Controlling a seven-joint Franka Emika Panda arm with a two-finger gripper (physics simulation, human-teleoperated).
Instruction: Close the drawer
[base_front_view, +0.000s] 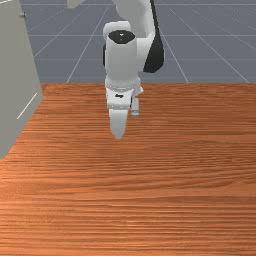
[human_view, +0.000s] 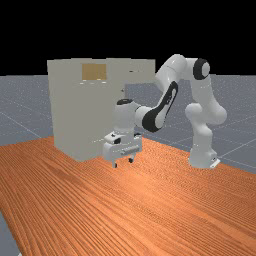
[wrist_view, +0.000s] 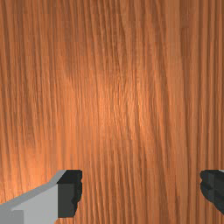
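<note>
White plastic-like casing covers the two-finger gripper, whose black-tipped fingers stand wide apart in the wrist view, with bare space between them. It points down over the orange-brown wooden table, whose grain runs beneath the fingers. Behind the gripper rises the white and grey jointed arm, bending up and over to its base on the far view's right.

Near the hand, on the far view's left, stands the tall, boxy, beige-grey cabinet; in the front view its plain side rises at the left. From the cabinet's top the beige-grey, block-shaped drawer juts out toward the far view's right, on the side of the arm's base. The drawer sits well above the gripper and apart from it, open. A flat ochre panel shows high on the cabinet, and a small grey knob-like piece sits near its edge in the front view.
</note>
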